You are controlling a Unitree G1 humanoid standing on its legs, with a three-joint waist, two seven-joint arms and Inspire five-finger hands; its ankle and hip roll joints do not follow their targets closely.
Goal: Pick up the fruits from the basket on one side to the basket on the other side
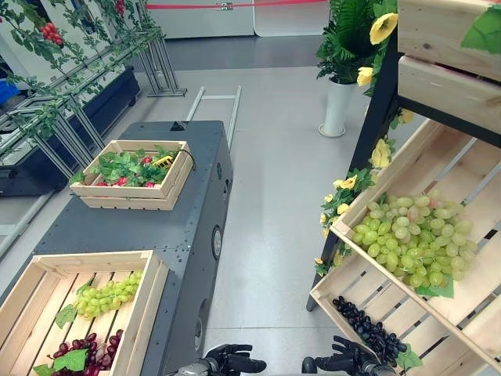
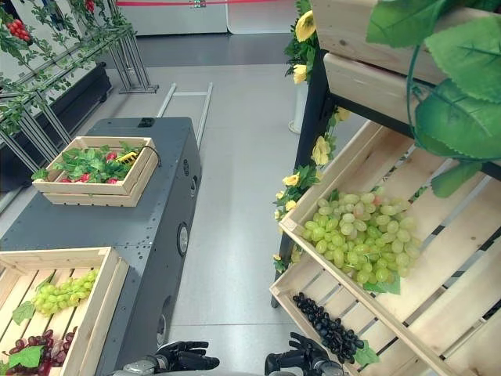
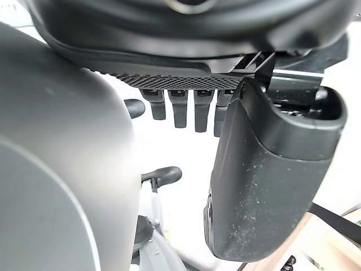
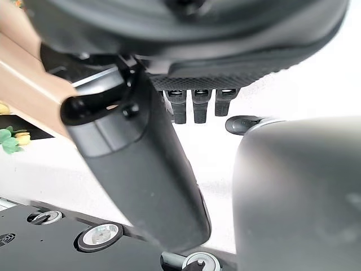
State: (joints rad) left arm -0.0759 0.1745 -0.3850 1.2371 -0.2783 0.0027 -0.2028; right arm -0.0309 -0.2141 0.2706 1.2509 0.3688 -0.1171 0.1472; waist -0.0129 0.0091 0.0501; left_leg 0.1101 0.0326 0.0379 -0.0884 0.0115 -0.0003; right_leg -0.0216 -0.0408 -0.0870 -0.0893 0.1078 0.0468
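Note:
A big pile of green grapes (image 1: 411, 235) lies in the slanted wooden crate (image 1: 477, 168) on the shelf at the right. Below it, a bunch of dark grapes (image 1: 368, 329) rests in the lower slanted crate (image 1: 333, 294). At the lower left, a flat wooden crate (image 1: 149, 294) holds a small bunch of green grapes (image 1: 109, 296) and purple grapes (image 1: 86, 352) with leaves. My left hand (image 1: 235, 362) and right hand (image 1: 344, 360) hang low over the floor between the two sides. Both are open and hold nothing, as the left hand (image 3: 265, 186) and right hand (image 4: 141, 169) show in their wrist views.
The lower-left crate sits on a dark grey cart (image 1: 156, 227). Farther back on it stands a second crate (image 1: 133, 172) of leaves and red fruits. A white vase (image 1: 338, 106) with a plant stands behind the shelf, yellow flowers (image 1: 344, 204) trail down the shelf post, and metal vine racks (image 1: 70, 117) line the left.

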